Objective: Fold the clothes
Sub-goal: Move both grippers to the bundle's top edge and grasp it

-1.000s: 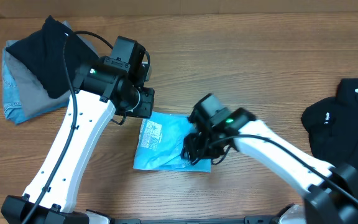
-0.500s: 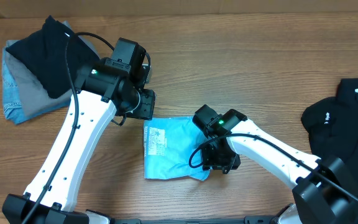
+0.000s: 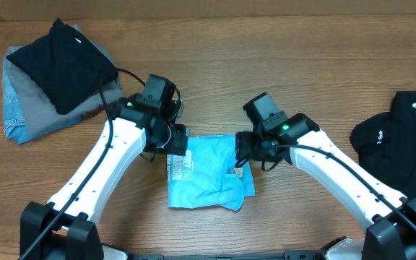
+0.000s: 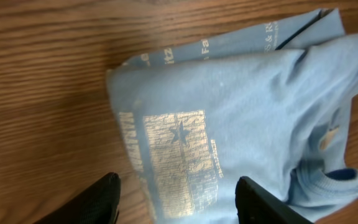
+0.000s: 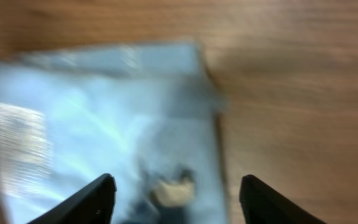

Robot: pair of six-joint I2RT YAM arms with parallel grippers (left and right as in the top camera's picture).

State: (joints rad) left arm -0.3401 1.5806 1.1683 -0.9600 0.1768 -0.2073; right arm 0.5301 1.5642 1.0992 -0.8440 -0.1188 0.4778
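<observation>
Both two-finger tools are seen spread wide and empty: the left gripper (image 4: 178,198) over the print, the right gripper (image 5: 176,194) over a blurred edge. Below them, mid-table, one light blue cotton T-shirt (image 3: 204,179) lies folded into a rumpled rectangle, pale lettering upward. On the brown wood-grain table (image 3: 280,50) two other heaps are counted: a black-topped grey and blue stack (image 3: 60,65) far left and a black garment (image 3: 401,137) far right.

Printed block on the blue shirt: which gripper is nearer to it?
Left. The left gripper is directly above the printed block; the right gripper is over the shirt's opposite edge, near the collar.
</observation>
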